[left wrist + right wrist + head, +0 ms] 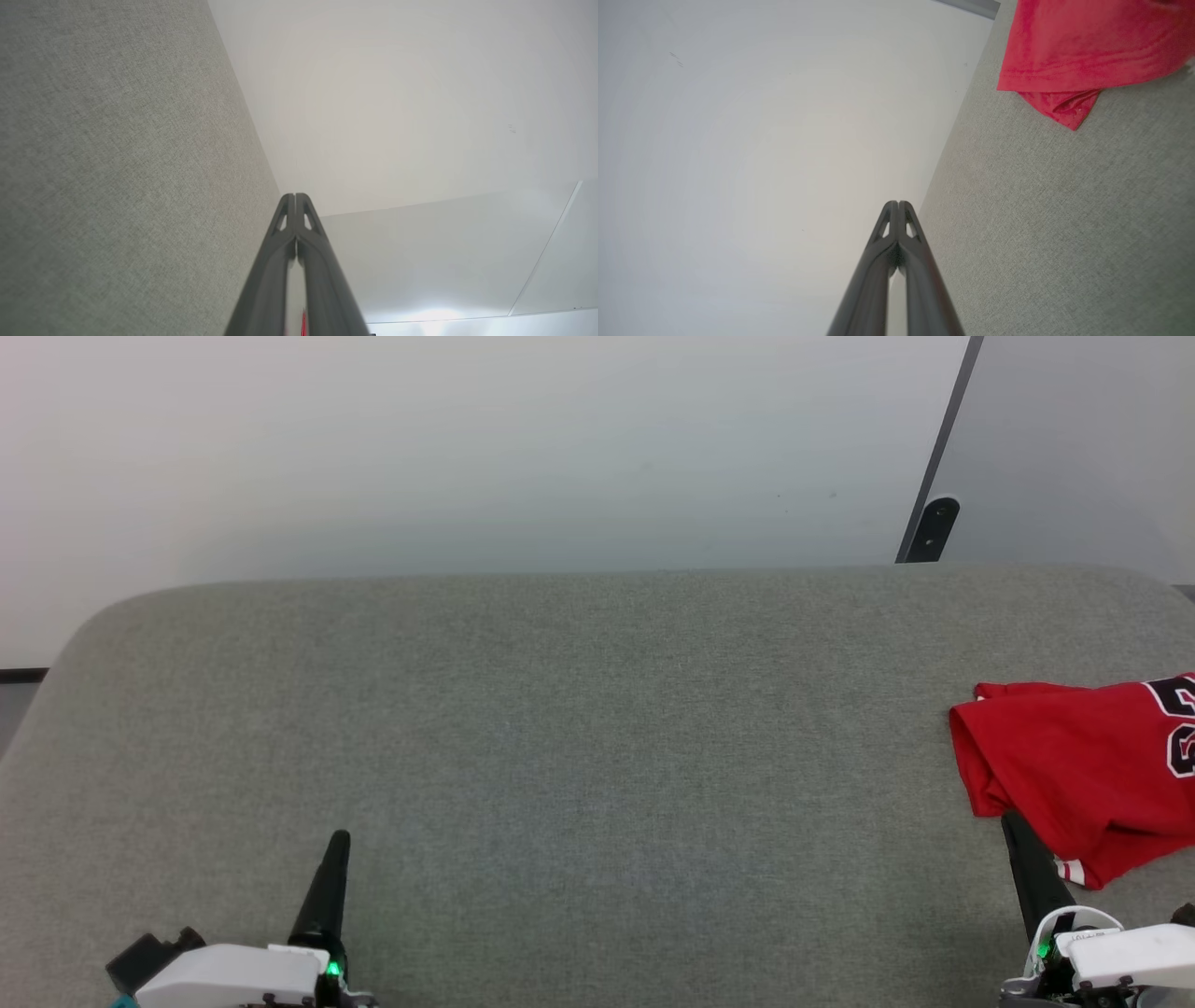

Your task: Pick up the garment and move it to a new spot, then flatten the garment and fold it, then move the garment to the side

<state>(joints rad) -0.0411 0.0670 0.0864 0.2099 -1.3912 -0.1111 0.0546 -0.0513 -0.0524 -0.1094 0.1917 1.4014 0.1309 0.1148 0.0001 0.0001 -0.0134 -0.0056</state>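
Garment point(1074, 765) sits at far right of the grey upholstered surface point(560, 728), partly cut by the frame edge in head view. We read it as folded into a compact, roughly rectangular bundle w/ layers doubled under at its left end. Prob. the fold + move-aside steps are done, but that's our judgement only. The red cloth looks smooth and slightly shiny w/ soft creases. Black white-outlined lettering point(1178, 728) is on top, and striped trim point(1072, 870) pokes out at the near edge. The surface is coarse matte weave w/ rounded corners, so the cloth shouldn't slide much.

We see left gripper point(340, 845) low at near-left, well apart from the garment, fingers pressed together, nothing in them. We see right gripper point(1013, 826) just beside the garment's near-left edge, likewise clenched & empty. Right wrist view shows a gap btw tips and cloth. Both look parked clear, we'd guess so the fold isn't disturbed.
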